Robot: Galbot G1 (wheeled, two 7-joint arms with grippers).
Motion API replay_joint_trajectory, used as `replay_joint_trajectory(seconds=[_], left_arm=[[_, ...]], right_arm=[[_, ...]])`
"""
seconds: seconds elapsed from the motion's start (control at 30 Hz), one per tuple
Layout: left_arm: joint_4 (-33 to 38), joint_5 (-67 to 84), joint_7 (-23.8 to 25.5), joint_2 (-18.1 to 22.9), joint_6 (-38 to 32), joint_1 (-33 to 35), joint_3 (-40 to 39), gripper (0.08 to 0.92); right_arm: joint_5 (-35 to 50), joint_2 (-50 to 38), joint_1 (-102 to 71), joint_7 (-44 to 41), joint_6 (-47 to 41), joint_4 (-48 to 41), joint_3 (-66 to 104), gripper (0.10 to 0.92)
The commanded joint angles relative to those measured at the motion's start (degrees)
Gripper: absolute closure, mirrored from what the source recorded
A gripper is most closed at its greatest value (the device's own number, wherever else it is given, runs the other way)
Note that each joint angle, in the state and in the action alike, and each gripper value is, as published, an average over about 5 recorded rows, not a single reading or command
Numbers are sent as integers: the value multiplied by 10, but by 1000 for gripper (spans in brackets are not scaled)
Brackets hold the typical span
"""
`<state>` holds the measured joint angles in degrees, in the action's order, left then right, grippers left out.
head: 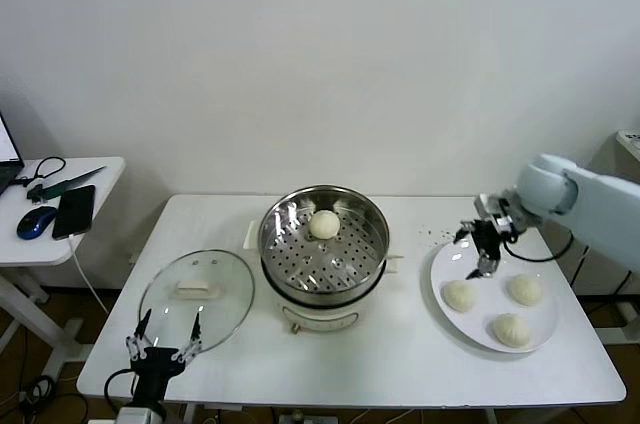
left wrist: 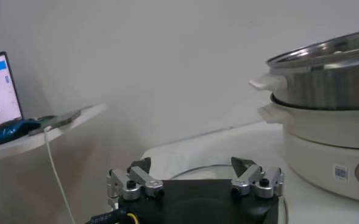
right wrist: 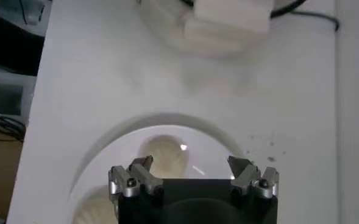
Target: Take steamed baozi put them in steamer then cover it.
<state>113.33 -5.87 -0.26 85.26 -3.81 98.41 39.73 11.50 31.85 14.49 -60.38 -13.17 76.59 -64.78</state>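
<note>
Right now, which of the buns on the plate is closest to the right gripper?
The bun on the side of the plate nearest the steamer. The open right gripper hovers just above it, while the other two lie farther off.

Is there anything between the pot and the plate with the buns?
No, just bare white table between the steamer and the plate, apart from a few dark specks near the plate's far edge. The head view shows it.
</note>
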Motion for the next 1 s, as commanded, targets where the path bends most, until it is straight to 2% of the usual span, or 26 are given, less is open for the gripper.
replay_joint_trajectory(seconds=[0.03, 0.4, 0.8, 1.0], left_arm=[[-1, 1, -1, 1, 2, 0, 0, 177], [-4, -6, 0, 4, 2, 0, -1, 177], [-9, -8, 0, 5, 3, -3, 0, 177], [-10, -12, 0, 6, 3, -4, -2, 177]], right_arm=[[-65, -3, -157, 5, -17, -34, 110, 203], [-74, 50, -179, 14, -16, -70, 143, 203], [-75, 60, -174, 4, -9, -85, 136, 204], [-76, 63, -170, 1, -5, -91, 136, 248]])
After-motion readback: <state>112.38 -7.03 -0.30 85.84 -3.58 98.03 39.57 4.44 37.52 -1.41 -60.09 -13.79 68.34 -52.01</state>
